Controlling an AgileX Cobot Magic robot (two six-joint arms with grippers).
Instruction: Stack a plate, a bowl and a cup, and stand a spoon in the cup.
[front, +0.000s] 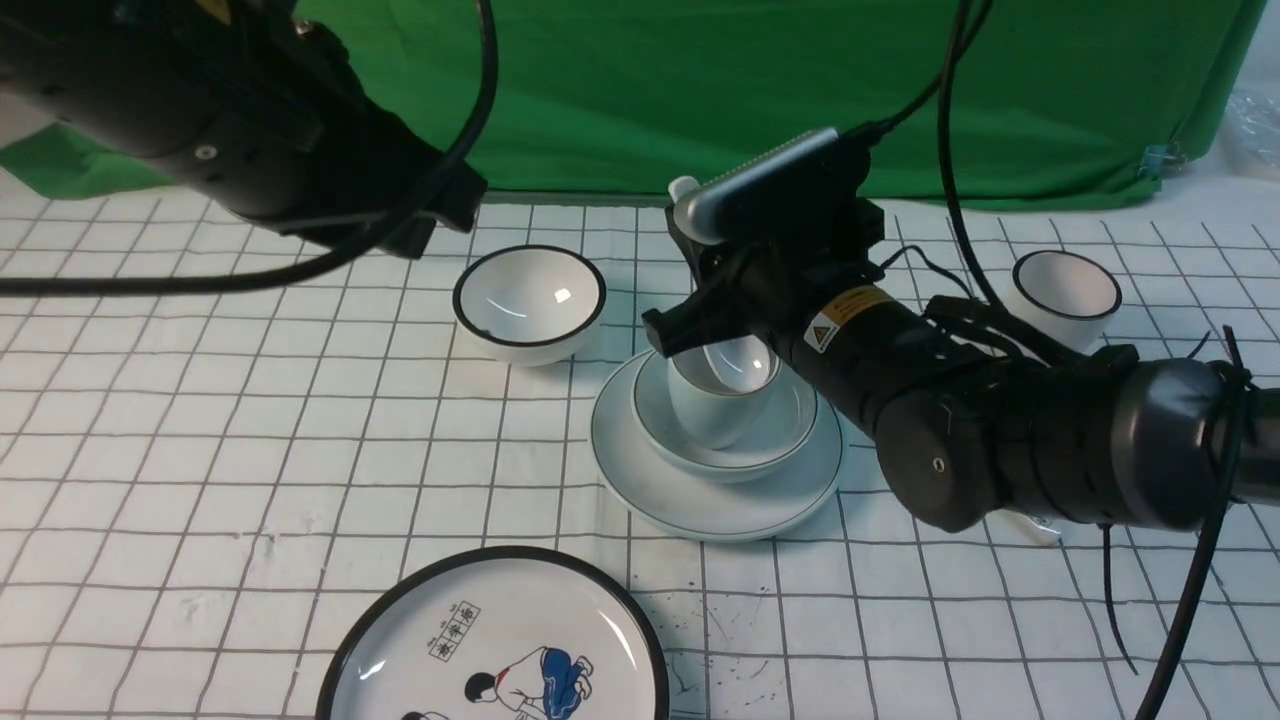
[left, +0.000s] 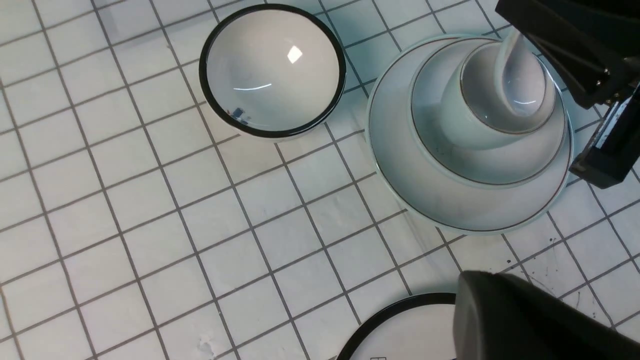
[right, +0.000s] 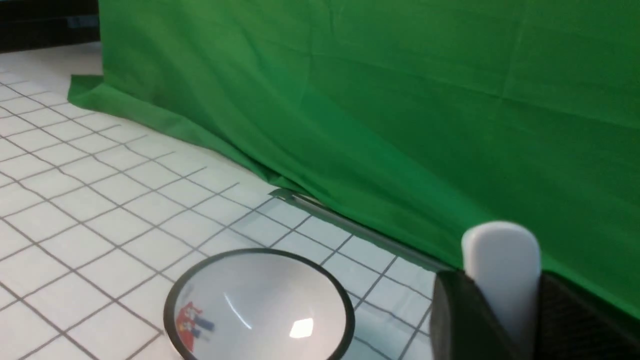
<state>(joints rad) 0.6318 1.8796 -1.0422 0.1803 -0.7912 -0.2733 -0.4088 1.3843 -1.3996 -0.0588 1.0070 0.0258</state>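
Note:
The pale plate (front: 715, 505) lies mid-table with the shallow bowl (front: 790, 440) on it and the small cup (front: 712, 418) inside the bowl. The same stack shows in the left wrist view: plate (left: 425, 200), bowl (left: 500, 160), cup (left: 465, 120). The white spoon (front: 742, 362) has its scoop inside the cup (left: 522, 85); its handle slants up and back. My right gripper (front: 700, 255) is shut on that handle, whose tip (right: 501, 260) sticks out between the fingers (right: 462, 320). My left gripper (left: 480, 300) is shut and empty, raised at the far left (front: 440, 215).
A black-rimmed bowl (front: 530, 298) stands left of the stack, also seen in the wrist views (left: 272, 70) (right: 260, 305). A large black-rimmed cartoon plate (front: 495, 650) lies at the front edge. A black-rimmed cup (front: 1065, 288) stands far right. Green cloth (front: 700, 80) closes the back.

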